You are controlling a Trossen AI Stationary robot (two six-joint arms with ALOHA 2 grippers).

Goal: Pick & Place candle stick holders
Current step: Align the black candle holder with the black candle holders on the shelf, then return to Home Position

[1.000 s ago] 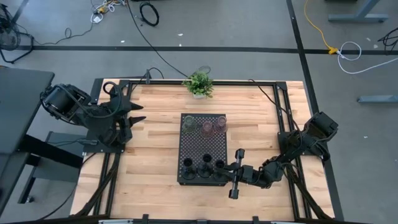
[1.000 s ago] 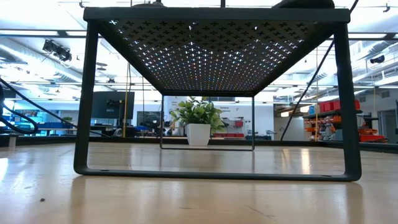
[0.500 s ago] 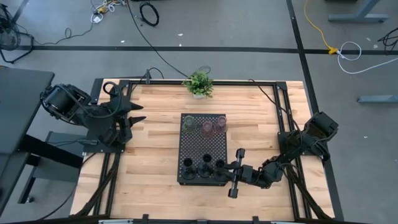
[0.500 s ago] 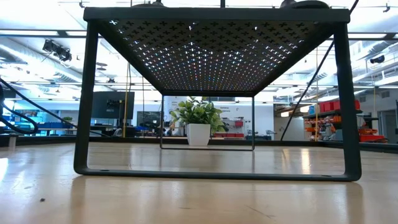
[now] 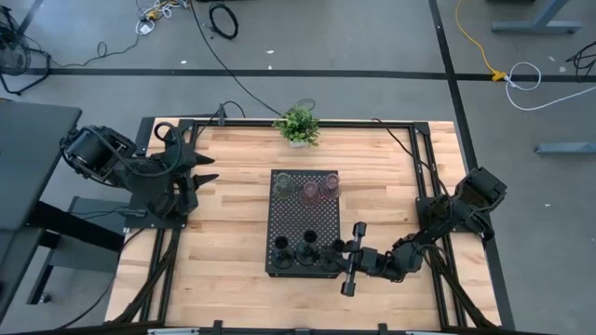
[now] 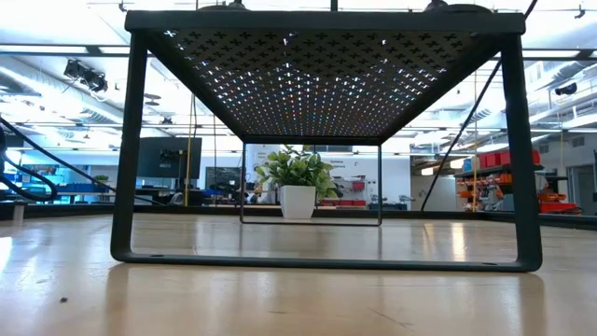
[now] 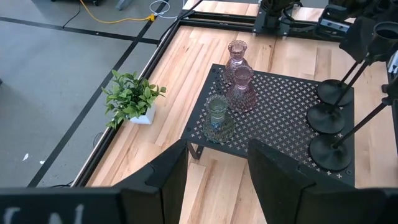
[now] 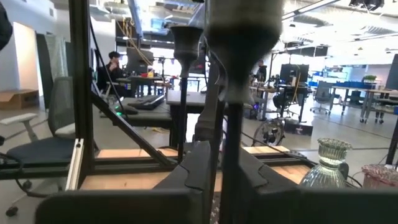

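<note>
Writing: we read none.
Right hand (image 5: pixel 341 247): pinching 1 black stemmed holder (image 5: pixel 333 247) on tray (image 5: pixel 304 220); moved slightly inward.
Left hand (image 5: pixel 207 167): spread, waiting.

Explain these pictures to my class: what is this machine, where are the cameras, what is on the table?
A robot: two dark arms at a wooden table. One camera looks straight down, one sits at table height, one rides each wrist. A black perforated tray carries three glass cups and three black holders; a potted plant stands beyond it. The left end effector waits open at the side. The right end effector is at a stemmed holder; whether it grips is unclear.
</note>
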